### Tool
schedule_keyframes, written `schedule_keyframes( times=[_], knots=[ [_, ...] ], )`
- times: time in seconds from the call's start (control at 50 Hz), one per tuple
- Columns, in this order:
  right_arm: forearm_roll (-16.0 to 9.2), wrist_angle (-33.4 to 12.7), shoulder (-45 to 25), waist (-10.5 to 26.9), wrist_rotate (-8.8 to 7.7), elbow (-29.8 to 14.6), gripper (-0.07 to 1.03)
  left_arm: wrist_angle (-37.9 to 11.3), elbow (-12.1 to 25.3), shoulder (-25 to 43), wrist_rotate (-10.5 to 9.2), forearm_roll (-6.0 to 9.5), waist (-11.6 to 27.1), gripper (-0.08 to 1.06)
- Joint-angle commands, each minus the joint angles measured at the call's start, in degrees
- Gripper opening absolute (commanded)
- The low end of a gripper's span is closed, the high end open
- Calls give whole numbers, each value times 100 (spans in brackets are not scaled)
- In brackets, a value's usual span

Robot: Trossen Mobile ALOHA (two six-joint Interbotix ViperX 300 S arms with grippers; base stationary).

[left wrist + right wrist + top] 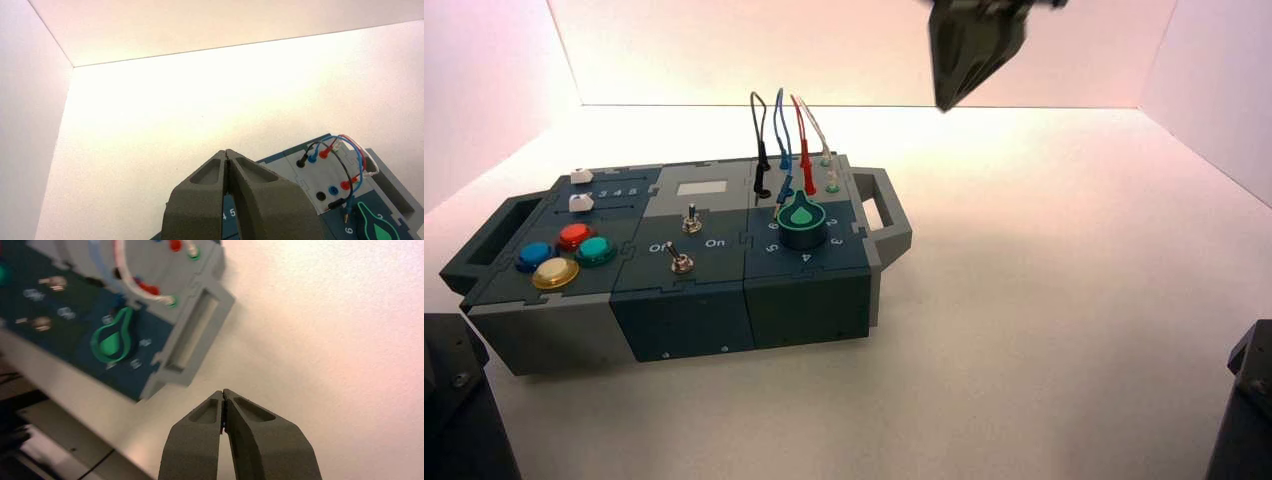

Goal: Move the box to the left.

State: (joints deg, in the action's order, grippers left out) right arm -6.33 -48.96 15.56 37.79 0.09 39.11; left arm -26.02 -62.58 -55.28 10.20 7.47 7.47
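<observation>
The long teal and grey box [686,318] lies on the white table, left of centre and turned a little. It bears four coloured buttons [564,256], two toggle switches [686,240], a green knob [802,222] and coloured wires [784,140]. My right gripper [946,98] hangs shut and empty high above the table, to the right of the box. In the right wrist view it [223,391] points at bare table beside the box's right end handle [192,335]. My left gripper [227,152] is shut and empty high above the table.
White walls [484,60] close in the table on the left, back and right. Dark arm bases stand at the front left [454,400] and front right [1244,400] corners. The table's front edge [75,440] shows in the right wrist view.
</observation>
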Motion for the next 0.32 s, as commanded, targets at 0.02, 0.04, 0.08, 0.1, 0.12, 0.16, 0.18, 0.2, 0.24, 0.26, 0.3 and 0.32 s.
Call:
schedule_keyframes(
  times=[0.02,0.04,0.08,0.1,0.12,0.16,0.18,0.2,0.24,0.26,0.3,0.32],
  knots=[
    [-352,0,580,158,-9,167,-2,26,88,114,18,0,-18,-3],
    [-378,0,624,176,-9,193,-2,26,97,123,18,0,-18,-3],
    [-483,0,870,281,0,343,-2,26,97,149,9,0,-18,-3],
    [-510,0,940,308,9,387,-2,26,97,149,9,0,-26,-3],
    [-536,9,1002,325,9,422,-2,26,97,149,9,0,-26,-3],
    [-571,9,1081,325,9,483,-2,26,88,141,0,0,-26,-3],
    [-606,18,1195,343,18,562,-2,35,97,141,0,0,-18,-3],
    [-598,26,1222,334,9,589,-2,35,97,141,0,0,-18,-3],
    [-589,35,1266,334,9,624,-2,35,97,141,0,0,-26,-3],
    [-589,35,1283,334,9,633,-2,35,97,141,0,0,-18,-3],
    [-580,44,1292,334,9,642,-2,44,97,141,0,0,-18,-3],
    [-571,53,1283,334,9,650,-2,35,97,141,0,0,-18,-3]
  ],
)
